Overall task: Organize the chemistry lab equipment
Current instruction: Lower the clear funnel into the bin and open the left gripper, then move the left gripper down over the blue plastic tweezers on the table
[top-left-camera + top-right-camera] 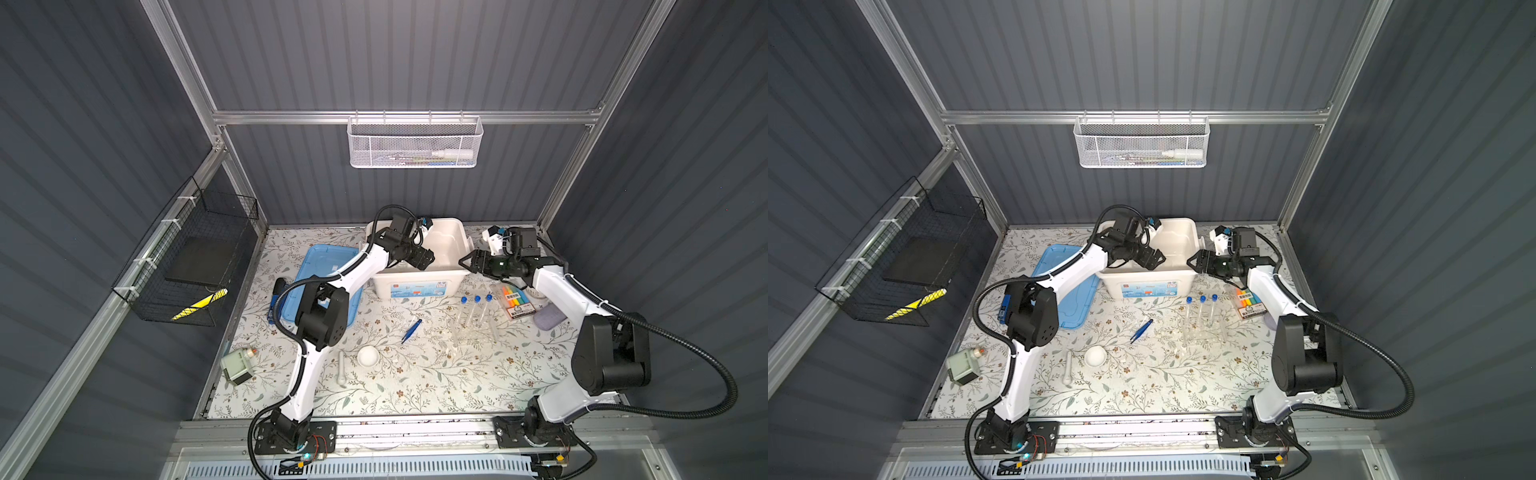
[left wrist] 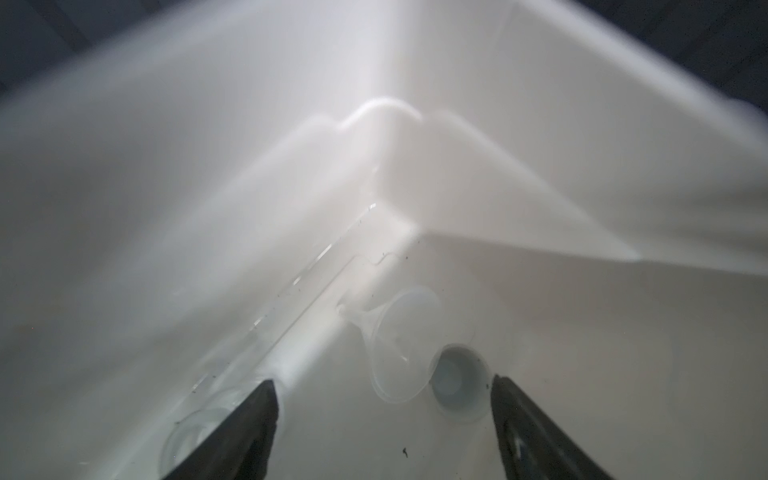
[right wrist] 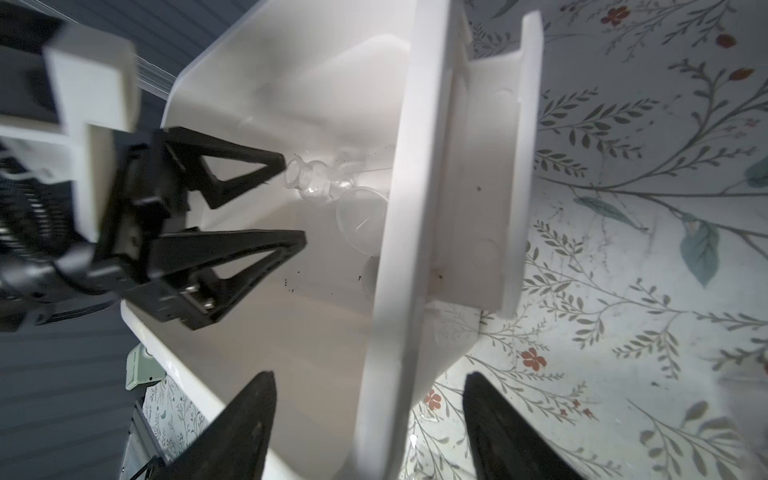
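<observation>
Desk (image 1: 415, 390): floral-print top, boxed in by dark ribbed walls and aluminium rails.
Walls: white mesh basket (image 1: 414, 143) on the rear rail; black wire basket (image 1: 187, 257) at the side.
White bin (image 1: 419, 282): at the back, blue lid (image 1: 320, 266) beside it.
Left end effector (image 1: 426, 259): inside the bin, fingers spread, nothing between them.
Right end effector (image 1: 464, 262): fingers spread either side of the bin's side rim, not pinching it.
Wrist views only: small clear glass vessel (image 3: 309, 180) on the bin floor by a clear funnel (image 2: 399, 349) — top views miss both.
Top views only: test tubes (image 1: 474, 311) upright in the rack (image 1: 473, 334); tweezers (image 1: 411, 330), bowl (image 1: 368, 356), pestle (image 1: 341, 368) out on the desk.
</observation>
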`<state>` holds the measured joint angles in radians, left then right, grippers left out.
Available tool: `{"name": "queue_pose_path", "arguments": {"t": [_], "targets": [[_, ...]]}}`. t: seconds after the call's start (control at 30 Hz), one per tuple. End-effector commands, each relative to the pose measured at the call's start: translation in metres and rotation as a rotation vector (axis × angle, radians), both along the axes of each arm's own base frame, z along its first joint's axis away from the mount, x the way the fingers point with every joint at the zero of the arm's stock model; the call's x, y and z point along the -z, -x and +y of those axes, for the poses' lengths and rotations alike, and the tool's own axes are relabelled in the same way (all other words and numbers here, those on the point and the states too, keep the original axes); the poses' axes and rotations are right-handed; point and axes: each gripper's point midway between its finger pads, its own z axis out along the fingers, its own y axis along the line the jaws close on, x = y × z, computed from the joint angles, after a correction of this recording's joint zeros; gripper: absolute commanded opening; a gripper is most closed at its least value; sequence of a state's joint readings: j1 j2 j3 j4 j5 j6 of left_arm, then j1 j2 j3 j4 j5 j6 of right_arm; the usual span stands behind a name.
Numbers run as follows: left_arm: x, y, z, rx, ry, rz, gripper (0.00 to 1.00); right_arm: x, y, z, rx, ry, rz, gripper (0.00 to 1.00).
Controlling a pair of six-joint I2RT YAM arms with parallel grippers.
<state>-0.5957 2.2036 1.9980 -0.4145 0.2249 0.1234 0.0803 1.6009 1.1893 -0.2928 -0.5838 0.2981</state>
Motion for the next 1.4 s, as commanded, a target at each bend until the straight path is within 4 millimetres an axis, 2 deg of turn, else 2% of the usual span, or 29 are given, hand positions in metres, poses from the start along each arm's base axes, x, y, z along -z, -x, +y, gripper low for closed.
{"name": "queue_pose_path", "arguments": {"t": [0.0,0.1,0.23,0.33,0.43,0.6,0.67,0.8,0.97,1.17,1.37], "targets": [[-0.073,0.009,0.004,-0.010,0.074,-0.125,0.91,-0.007,0.006,-0.003,0.002,0.021,-0.024,0.78],[-0.097,0.020,0.012,-0.022,0.083,-0.162,0.97,-0.011,0.008,-0.004,0.005,0.026,-0.037,0.83],[-0.118,0.038,0.026,-0.046,0.085,-0.197,0.99,-0.016,0.010,-0.005,0.011,0.030,-0.051,0.88],[-0.120,0.058,0.036,-0.059,0.070,-0.205,0.99,-0.021,0.011,-0.007,0.017,0.032,-0.065,0.99],[-0.112,0.084,0.043,-0.065,0.010,-0.230,0.99,-0.023,0.013,-0.008,0.022,0.037,-0.073,0.99],[-0.085,0.134,0.049,-0.061,-0.081,-0.225,1.00,-0.027,0.015,-0.012,0.040,0.046,-0.107,0.99],[-0.062,0.154,0.057,-0.055,-0.094,-0.176,0.99,-0.029,0.016,-0.014,0.048,0.050,-0.119,0.99],[-0.034,0.180,0.068,-0.079,-0.089,-0.111,0.97,-0.029,0.018,-0.016,0.055,0.047,-0.123,0.99],[0.018,0.205,0.073,-0.099,-0.117,0.008,0.93,-0.030,0.020,-0.015,0.062,0.032,-0.127,0.99],[0.066,0.219,0.068,-0.080,-0.178,0.107,0.85,-0.033,0.025,-0.017,0.071,0.026,-0.140,0.99],[0.096,0.216,0.062,-0.072,-0.231,0.156,0.74,-0.032,0.027,-0.019,0.081,0.026,-0.133,0.99]]}}
